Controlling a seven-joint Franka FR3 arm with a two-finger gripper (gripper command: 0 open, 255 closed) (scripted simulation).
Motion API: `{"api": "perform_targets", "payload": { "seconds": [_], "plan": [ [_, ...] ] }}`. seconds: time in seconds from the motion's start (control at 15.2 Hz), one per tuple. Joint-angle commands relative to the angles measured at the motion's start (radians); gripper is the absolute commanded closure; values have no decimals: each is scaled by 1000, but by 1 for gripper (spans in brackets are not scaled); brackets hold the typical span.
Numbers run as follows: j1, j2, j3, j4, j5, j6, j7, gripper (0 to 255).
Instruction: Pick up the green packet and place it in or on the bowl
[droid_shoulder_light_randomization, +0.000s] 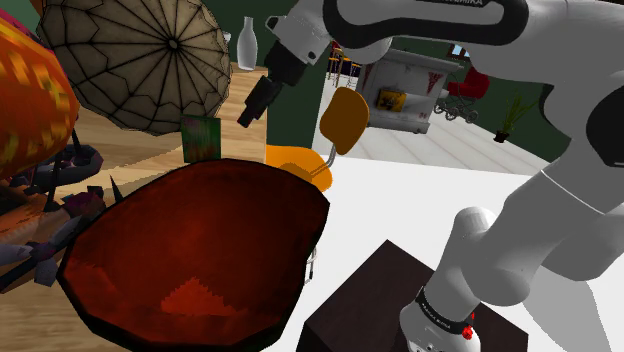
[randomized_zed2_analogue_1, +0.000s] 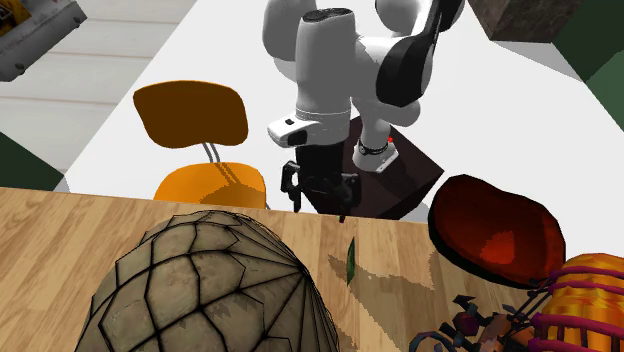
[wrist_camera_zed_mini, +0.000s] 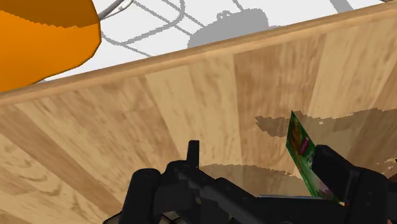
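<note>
- The dark red bowl (droid_shoulder_light_randomization: 190, 260) sits near left in the shoulder view, with no packet in it.
- The gripper (randomized_zed2_analogue_1: 320, 205) hovers over the wooden table (randomized_zed2_analogue_1: 60, 230), fingers wide apart and holding nothing; this looks like the approach step.
- The green packet (wrist_camera_zed_mini: 300, 149) stands on edge just beside one finger. Next: descend, centre, close.
- The packet's pink print is unreadable.
</note>
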Motion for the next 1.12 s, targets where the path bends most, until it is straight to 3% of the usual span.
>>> {"api": "perform_targets", "payload": {
  "seconds": [0.0, 0.46, 1.06],
  "plan": [
    [20, 10, 9, 25, 23, 23, -30, 0],
    [82, 62, 38, 135, 87, 85, -121, 0],
    [92, 118, 57, 114, 89, 168, -122, 0]
  ]
}}
